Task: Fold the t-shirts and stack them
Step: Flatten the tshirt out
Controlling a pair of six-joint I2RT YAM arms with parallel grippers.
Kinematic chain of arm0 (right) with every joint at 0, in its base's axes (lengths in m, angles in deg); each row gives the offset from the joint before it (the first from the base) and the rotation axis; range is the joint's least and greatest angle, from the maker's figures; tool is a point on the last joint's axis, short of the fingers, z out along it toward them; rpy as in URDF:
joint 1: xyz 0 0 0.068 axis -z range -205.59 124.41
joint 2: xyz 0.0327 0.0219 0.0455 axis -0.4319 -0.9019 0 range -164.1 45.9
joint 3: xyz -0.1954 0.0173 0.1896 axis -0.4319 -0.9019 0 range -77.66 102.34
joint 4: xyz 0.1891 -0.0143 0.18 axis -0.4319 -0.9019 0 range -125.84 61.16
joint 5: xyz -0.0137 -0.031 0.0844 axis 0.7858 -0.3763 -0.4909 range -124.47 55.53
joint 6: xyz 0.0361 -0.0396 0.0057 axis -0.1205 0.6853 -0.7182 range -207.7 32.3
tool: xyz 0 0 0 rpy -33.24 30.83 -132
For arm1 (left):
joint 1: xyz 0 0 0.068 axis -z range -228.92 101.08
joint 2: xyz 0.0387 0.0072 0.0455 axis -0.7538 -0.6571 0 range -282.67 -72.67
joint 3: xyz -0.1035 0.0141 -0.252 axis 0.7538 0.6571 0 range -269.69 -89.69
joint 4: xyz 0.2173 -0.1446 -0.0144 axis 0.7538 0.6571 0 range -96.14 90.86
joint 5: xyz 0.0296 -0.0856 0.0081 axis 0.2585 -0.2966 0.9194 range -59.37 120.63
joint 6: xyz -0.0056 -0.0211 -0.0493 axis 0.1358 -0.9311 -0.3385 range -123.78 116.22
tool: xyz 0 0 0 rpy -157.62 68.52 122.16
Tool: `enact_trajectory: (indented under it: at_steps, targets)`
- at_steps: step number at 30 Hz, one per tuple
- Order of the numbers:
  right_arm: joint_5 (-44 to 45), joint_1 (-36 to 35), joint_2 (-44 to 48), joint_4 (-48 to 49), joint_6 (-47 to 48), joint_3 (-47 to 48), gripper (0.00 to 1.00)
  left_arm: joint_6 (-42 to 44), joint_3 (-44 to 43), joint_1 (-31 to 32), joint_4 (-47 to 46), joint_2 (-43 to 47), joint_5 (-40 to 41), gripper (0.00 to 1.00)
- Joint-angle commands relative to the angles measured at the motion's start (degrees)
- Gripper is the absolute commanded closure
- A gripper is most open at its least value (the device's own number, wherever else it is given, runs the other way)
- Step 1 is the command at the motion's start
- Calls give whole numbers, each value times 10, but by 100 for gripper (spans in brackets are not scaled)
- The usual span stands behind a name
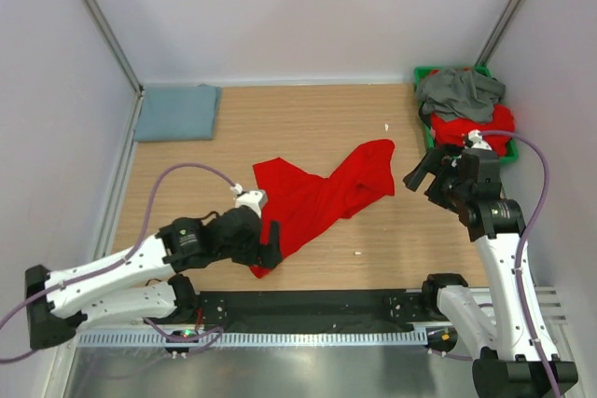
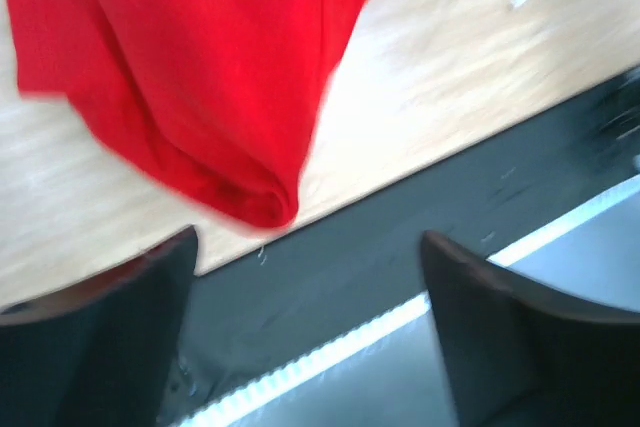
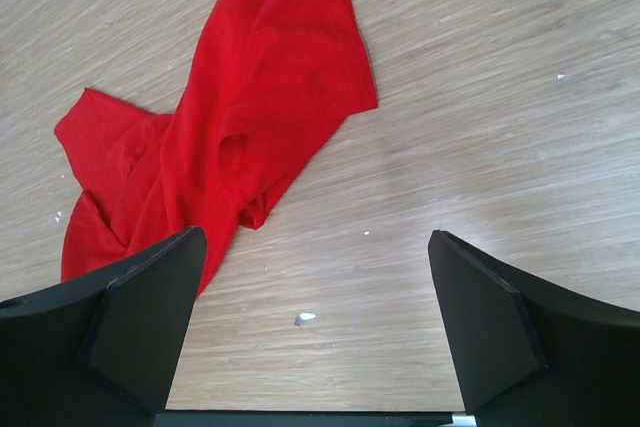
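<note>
On the pale wooden surface in front of you, a bright red cotton t-shirt lies crumpled and twisted on a diagonal. One end points toward the far right and the other bunches up near the black rail at the near edge.

Your left claw hovers above that near end. Its wrist view shows the fingers spread wide with nothing between them, and the rounded red corner lies just ahead of the tips. Your right claw is released too, hovering to the right of the shirt and apart from it. Its camera looks down the length of the cloth.

A folded dusty blue-grey shirt rests at the far left corner, which I take to be the start of the stack. More shirts wait in the green plastic bin at the far right, with a dark grey one on top of a red one.

I judge that you are spreading this red shirt out, and no fold has been made yet. Next, close the left claw on the near corner and bring the right claw down onto the far end. Then pull the two apart so the cloth lies flat. Pinch a single edge, because the fabric is doubled over on itself and a thick bunch would drag the twist along.
</note>
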Motion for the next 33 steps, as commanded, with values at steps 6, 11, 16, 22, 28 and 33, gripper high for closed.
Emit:
enact_trajectory:
  at_steps: [6, 11, 16, 22, 28, 33]
  targets:
    - [9, -3, -6, -4, 6, 31, 0, -134, -21, 71, 119, -39, 196, 0]
    - [-1, -3, -10, -6, 10, 30, 0, -97, 34, -102, 39, -20, 145, 7]
    - [-9, -3, -5, -4, 11, 23, 0, -79, 114, -269, -94, -43, 15, 20]
    - [-23, -3, -3, -7, 18, 22, 0, -101, 184, -336, -210, -97, -33, 32]
    - [-32, -3, -4, -4, 24, 20, 0, -99, 193, -336, -248, -153, -34, 39]
    - [-31, -3, -6, -1, 26, 18, 0, -108, 206, -336, -277, -169, -56, 49]
